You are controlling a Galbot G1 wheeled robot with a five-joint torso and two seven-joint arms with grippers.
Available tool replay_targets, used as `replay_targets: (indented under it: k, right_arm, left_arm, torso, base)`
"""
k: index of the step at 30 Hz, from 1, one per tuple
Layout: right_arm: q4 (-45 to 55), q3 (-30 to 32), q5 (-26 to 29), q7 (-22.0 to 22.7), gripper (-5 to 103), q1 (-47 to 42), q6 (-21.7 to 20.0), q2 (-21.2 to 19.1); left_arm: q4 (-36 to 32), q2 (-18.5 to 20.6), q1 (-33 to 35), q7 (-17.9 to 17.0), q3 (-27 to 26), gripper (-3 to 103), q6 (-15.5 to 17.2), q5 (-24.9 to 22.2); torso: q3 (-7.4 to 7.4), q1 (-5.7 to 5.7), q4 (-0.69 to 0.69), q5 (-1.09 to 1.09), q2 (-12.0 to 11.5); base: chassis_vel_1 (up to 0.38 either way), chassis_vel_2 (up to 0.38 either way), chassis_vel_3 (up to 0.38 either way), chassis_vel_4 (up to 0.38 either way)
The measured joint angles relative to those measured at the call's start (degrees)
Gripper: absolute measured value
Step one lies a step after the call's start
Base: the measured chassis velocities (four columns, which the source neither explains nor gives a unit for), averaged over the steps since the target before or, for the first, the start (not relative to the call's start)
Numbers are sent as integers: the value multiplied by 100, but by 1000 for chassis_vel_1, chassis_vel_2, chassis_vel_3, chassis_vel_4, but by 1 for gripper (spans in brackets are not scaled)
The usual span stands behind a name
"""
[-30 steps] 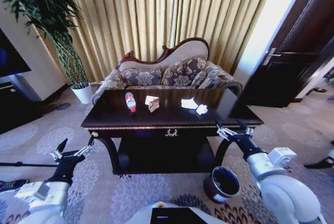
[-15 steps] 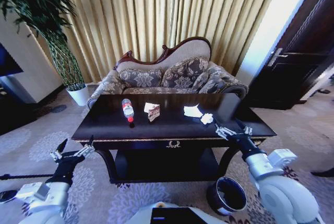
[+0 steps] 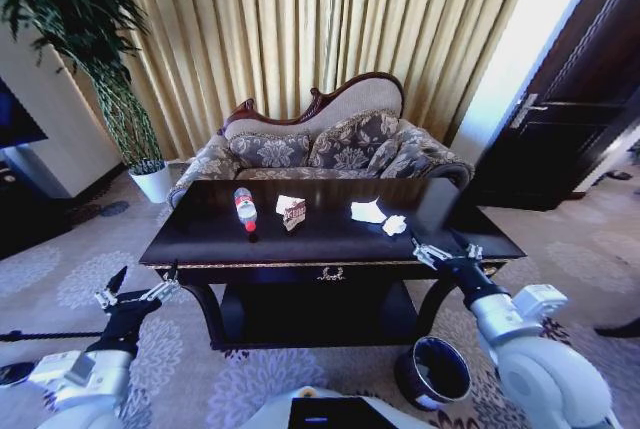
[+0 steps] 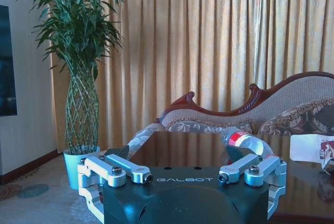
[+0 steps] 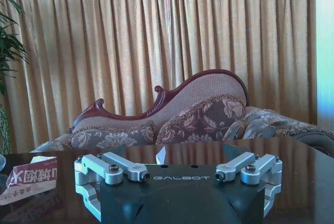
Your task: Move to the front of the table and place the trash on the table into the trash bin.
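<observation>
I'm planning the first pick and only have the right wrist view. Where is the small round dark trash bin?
Observer: The small round dark trash bin stands on the carpet by the front right leg of the dark glossy wooden table, below the right gripper.
Operator: Any bottle on the table?
Observer: Yes, a clear plastic bottle with a red label, left of the brown-and-white wrapper.
Operator: And the left gripper?
Observer: The left gripper is open, low off the table's front left corner.
</observation>
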Motion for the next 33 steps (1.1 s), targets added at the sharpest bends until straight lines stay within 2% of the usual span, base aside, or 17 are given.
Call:
replay_targets:
  k: [21, 25, 33]
  right_arm:
    - [-1, 15, -13, -19, 100, -18, 10, -5]
    - [-1, 3, -87, -28, 100, -20, 127, -19]
    - [-1, -69, 65, -23, 100, 272, 26, -386]
  left_arm:
    - [0, -30, 7, 0, 15, 100, -35, 14]
    - [0, -37, 8, -5, 20, 100, -62, 15]
    - [0, 50, 9, -77, -62, 100, -61, -58]
  torso:
    - [0, 0, 0, 0, -1]
    - [0, 0, 0, 0, -1]
    - [0, 0, 0, 0, 0]
  base:
    - [-11, -10, 15, 13]
    - [0, 0, 0, 0]
    - [0, 0, 0, 0]
